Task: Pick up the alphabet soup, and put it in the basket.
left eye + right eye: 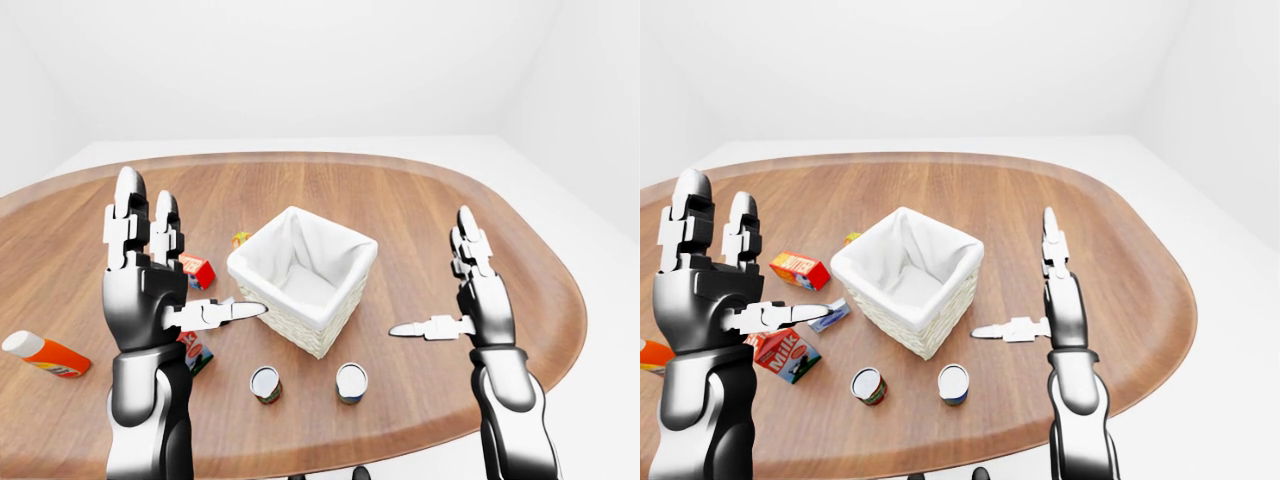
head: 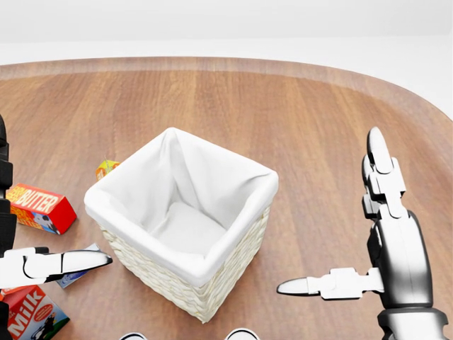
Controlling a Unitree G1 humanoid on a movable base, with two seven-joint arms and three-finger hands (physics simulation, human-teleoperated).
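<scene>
A white-lined wicker basket (image 1: 908, 280) sits in the middle of the oval wooden surface (image 1: 1110, 260), empty inside. Two small cans stand upright just below it in the right-eye view, near the lower edge: one with a reddish label (image 1: 869, 386) on the left and one with a blue label (image 1: 953, 384) on the right; which is the soup I cannot tell. The left hand (image 1: 710, 285) is raised at the left of the frame, fingers (image 1: 688, 225) spread and upright, thumb pointing toward the basket, holding nothing. The right hand (image 1: 1055, 300) stands to the basket's right, fingers likewise spread and empty. A milk carton (image 1: 786, 354), a butter box (image 1: 800, 270) and an orange bottle (image 1: 45, 353) lie at the left.
</scene>
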